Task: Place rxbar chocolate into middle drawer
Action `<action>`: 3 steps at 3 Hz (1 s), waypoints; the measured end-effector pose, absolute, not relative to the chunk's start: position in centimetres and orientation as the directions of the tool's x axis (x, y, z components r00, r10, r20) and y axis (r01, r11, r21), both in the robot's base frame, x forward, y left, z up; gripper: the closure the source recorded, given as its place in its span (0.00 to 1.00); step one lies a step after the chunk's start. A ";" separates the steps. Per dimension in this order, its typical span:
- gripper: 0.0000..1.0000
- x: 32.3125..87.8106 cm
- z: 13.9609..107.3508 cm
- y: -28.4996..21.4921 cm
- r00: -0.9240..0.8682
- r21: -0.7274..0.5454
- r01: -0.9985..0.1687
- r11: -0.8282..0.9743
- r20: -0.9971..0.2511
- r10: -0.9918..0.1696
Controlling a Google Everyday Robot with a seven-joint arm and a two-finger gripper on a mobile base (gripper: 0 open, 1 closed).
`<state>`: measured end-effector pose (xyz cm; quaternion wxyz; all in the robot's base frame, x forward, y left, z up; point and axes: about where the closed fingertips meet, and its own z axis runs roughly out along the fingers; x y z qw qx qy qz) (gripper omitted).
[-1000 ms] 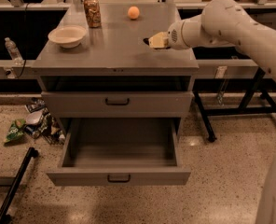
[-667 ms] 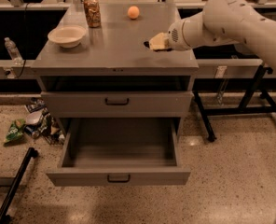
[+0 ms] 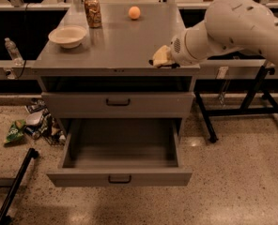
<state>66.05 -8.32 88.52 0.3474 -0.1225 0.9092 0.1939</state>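
Note:
My gripper (image 3: 158, 59) with pale fingers is over the front right part of the cabinet top, near its front edge. It is shut on the rxbar chocolate (image 3: 151, 63), of which only a thin dark sliver shows at the fingertips. The middle drawer (image 3: 68, 146) is pulled wide open below, grey and empty inside, with its dark handle on the front panel. The gripper is above and a little to the right of the drawer's opening. The large white arm reaches in from the right.
On the cabinet top (image 3: 115, 41) stand a pale bowl (image 3: 67, 35), a brown patterned can (image 3: 92, 12) and an orange ball (image 3: 134, 12). The drawer above (image 3: 118, 103) is shut. Litter (image 3: 33, 125) lies on the floor at left, a black pole (image 3: 14, 186) at lower left, and a table leg frame (image 3: 233, 111) at right.
The gripper has moved with the bar from farther back on the cabinet top toward its front edge. The drawer and the other objects have not moved.

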 end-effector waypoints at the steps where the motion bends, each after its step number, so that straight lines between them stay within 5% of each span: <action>1: 1.00 61.7 85.8 -8.8 -0.815 0.306 -0.250 0.919 -0.579 -0.029; 3: 1.00 61.2 84.0 -8.9 -0.847 0.360 -0.197 0.912 -0.531 0.027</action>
